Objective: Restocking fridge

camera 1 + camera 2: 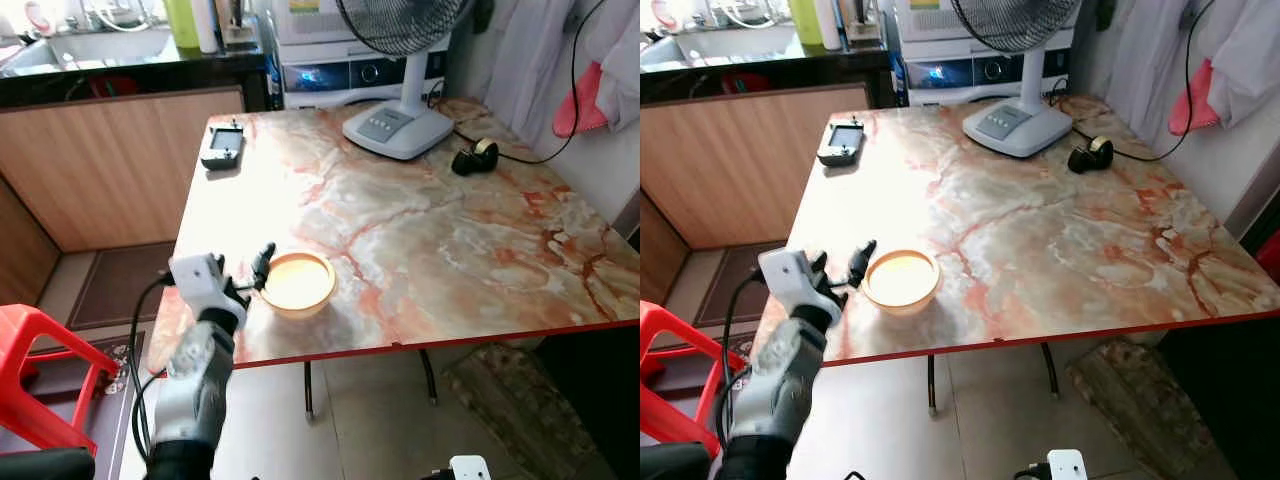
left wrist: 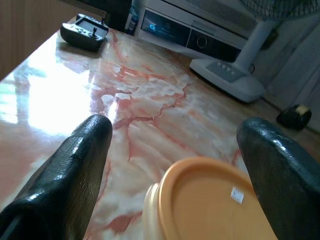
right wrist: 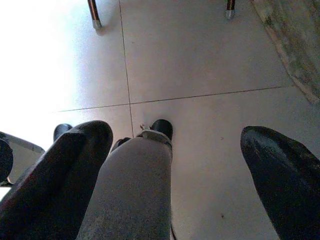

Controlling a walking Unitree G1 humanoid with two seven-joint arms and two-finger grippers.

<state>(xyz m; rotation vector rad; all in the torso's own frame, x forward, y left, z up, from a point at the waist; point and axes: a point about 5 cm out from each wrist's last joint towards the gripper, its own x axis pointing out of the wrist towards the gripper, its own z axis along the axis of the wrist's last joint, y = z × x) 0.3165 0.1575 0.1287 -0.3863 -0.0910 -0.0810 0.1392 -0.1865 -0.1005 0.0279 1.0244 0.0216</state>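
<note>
A round yellow-orange lidded container (image 1: 297, 283) sits on the marble table (image 1: 450, 250) near its front left edge. My left gripper (image 1: 252, 275) is open just to the left of it, raised above the table. In the left wrist view the two black fingers (image 2: 75, 170) stand wide apart on either side of the container's near rim (image 2: 210, 200), not touching it. My right gripper (image 3: 175, 132) hangs low beside my leg, open, pointing at the tiled floor.
A white standing fan (image 1: 400, 120) and a black roll (image 1: 474, 157) with a cable sit at the table's back. A dark handheld controller (image 1: 222, 147) lies at the back left. A red plastic stool (image 1: 40, 370) stands on the floor to my left.
</note>
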